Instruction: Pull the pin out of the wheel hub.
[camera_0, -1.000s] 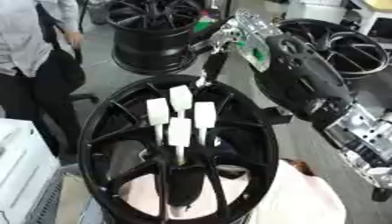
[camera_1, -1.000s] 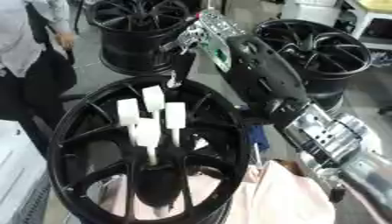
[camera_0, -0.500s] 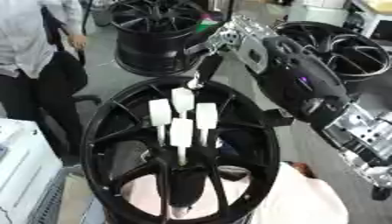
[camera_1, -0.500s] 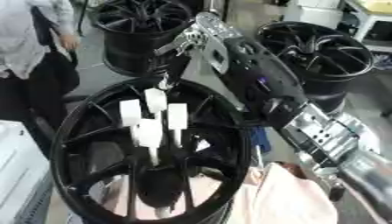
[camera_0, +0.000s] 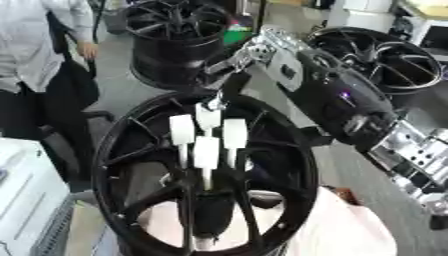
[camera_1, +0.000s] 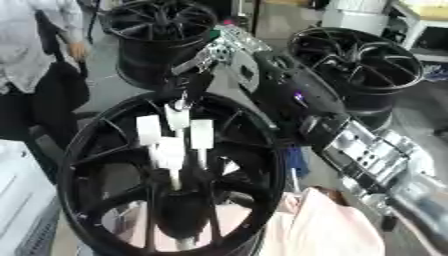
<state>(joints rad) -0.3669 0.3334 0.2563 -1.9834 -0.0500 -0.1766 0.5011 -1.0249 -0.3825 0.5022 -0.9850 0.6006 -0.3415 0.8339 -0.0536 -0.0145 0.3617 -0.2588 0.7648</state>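
Left eye view: one black wheel hub (camera_0: 131, 165) is seen upright at centre, with four white pins (camera_0: 207, 152) standing clustered over its middle. Two further black wheels (camera_0: 179, 27) are noted behind. The right hand (camera_0: 229, 75) is reached in from the upper right, its fingertips curled down onto the top of the rearmost pin (camera_0: 208, 116). Since half a second ago the hand has been shifted sideways at that pin. No writing can be read.

A workshop or industrial test floor: several black alloy wheel rims (camera_0: 179, 30) stand on a bare grey concrete floor (camera_0: 122, 70), beside a white cabinet (camera_0: 26, 195).
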